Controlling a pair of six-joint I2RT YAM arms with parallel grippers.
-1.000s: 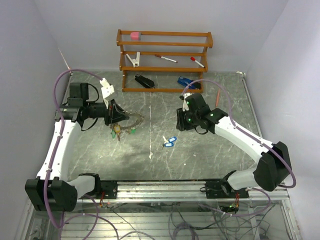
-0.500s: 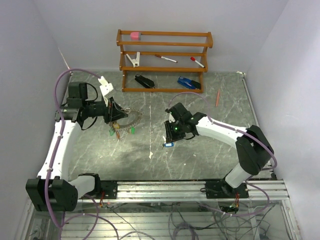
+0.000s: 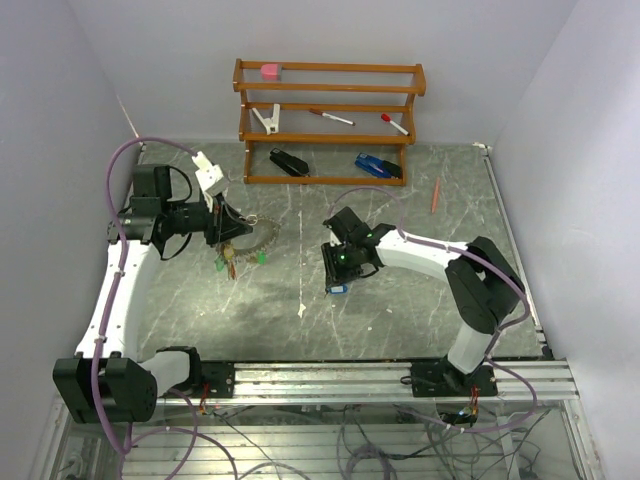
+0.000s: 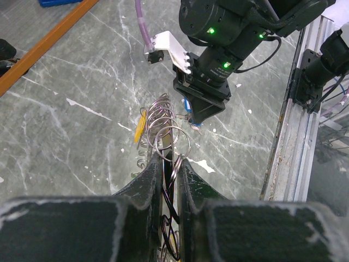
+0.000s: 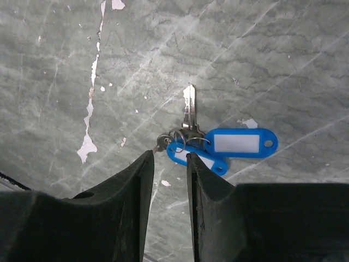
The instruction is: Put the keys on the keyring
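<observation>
My left gripper (image 3: 226,226) (image 4: 169,160) is shut on the keyring (image 3: 257,231) (image 4: 162,116), a silvery coiled ring held above the table at the left. Keys with green and orange tags (image 3: 234,259) hang from it, and a yellow tag (image 4: 139,126) shows beside the coil. Two blue-tagged keys (image 3: 337,289) (image 5: 240,143) lie on the table near the middle, one metal blade (image 5: 189,105) pointing away. My right gripper (image 3: 339,272) (image 5: 169,156) (image 4: 199,111) hovers just over them, open by a narrow gap with nothing between the fingers. Its right fingertip (image 5: 192,159) overlaps the lower blue tag (image 5: 210,161).
A wooden rack (image 3: 330,96) stands at the back with a pink block (image 3: 270,71), a clip and two markers on it. A black stapler (image 3: 290,162) and a blue stapler (image 3: 378,166) sit at its foot. A red pen (image 3: 436,195) lies at the right. The metal rail (image 3: 330,376) runs along the near edge.
My right arm has swung left and down from mid-table to just over the blue-tagged keys. My left gripper has stayed nearly in place with the keyring.
</observation>
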